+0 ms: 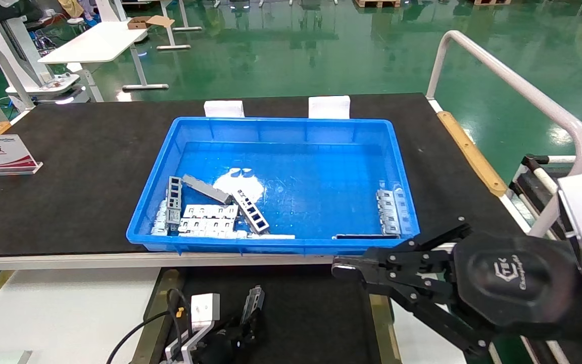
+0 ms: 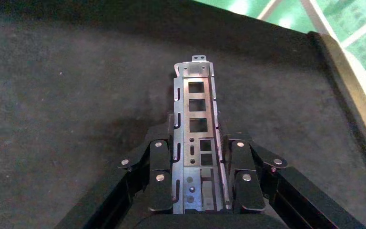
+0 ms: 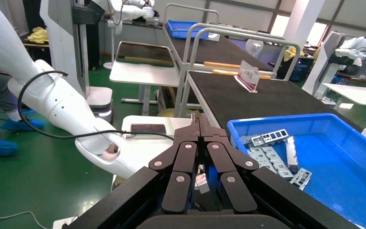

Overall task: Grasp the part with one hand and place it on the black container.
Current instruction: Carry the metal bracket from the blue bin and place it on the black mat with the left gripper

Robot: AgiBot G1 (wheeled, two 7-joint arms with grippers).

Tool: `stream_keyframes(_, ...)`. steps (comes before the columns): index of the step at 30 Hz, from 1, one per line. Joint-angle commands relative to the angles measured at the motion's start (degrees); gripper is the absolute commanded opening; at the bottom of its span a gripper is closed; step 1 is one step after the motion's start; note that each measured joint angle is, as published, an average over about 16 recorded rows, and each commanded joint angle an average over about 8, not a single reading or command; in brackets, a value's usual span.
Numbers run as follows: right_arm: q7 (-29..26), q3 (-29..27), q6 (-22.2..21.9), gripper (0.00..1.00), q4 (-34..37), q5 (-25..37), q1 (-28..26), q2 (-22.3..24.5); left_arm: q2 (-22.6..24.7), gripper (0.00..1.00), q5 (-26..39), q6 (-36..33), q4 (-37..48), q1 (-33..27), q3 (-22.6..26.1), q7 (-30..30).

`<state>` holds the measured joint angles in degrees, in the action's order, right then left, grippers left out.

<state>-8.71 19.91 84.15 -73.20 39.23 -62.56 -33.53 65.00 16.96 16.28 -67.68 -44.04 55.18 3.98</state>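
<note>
Gripping the part (image 2: 198,138) between its fingers, the left gripper (image 2: 199,177) hangs just above the black container (image 2: 66,119), below the near edge of the tabletop. The bracket's long axis runs straight out from the jaws, along the tray's brass-edged length. Release looks like what remains, lowering it flat. The right gripper (image 1: 346,270), fingers pressed together and empty, idles beyond the blue bin's (image 1: 271,246) near-right corner.

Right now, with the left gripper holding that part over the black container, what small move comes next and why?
Probably lower a little and open: the left gripper is shut on the part, which hangs over the black container, not visibly resting on it. The right gripper is idle, closed.
</note>
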Motion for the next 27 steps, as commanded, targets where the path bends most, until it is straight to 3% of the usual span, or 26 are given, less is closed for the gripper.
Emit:
stream_keyframes(1, 0.0, 0.0, 0.0, 0.0, 0.0, 0.0, 0.0, 0.0, 0.84, 0.0, -0.21, 1.07, 0.71, -0.25, 0.09, -0.07)
stream_keyframes(3, 0.0, 0.0, 0.0, 0.03, 0.0, 0.0, 0.0, 0.0, 1.76, 0.0, -0.22, 1.55, 1.61, -0.39, -0.12, -0.3)
stream_keyframes(5, 0.0, 0.01, 0.0, 0.26, 0.0, 0.0, 0.0, 0.0, 2.59, 0.06, -0.18, 1.78, 2.48, -0.45, -0.36, -0.56)
stream_keyframes(6, 0.0, 0.01, 0.0, 0.39, 0.0, -0.01, 0.0, 0.0, 2.94, 0.13, -0.13, 1.82, 2.87, -0.47, -0.47, -0.67)
stream_keyframes(11, 0.01, 0.01, -0.01, 0.98, 0.0, -0.01, 0.0, 0.01, 4.14, 0.76, 0.21, 1.65, 4.49, -0.32, -0.99, -1.13)
stream_keyframes(12, 0.01, 0.01, -0.01, 1.0, 0.0, -0.01, 0.0, 0.01, 4.26, 0.88, 0.31, 1.59, 4.69, -0.27, -1.08, -1.19)
stream_keyframes(14, 0.01, 0.02, -0.01, 1.0, 0.0, -0.01, 0.0, 0.01, 4.48, 1.0, 0.53, 1.46, 5.03, -0.15, -1.3, -1.31)
stream_keyframes(27, 0.02, 0.03, -0.01, 1.0, 0.0, -0.02, -0.01, 0.01, 1.89, 1.0, 1.55, -1.96, 3.14, 1.02, -1.84, -1.37)
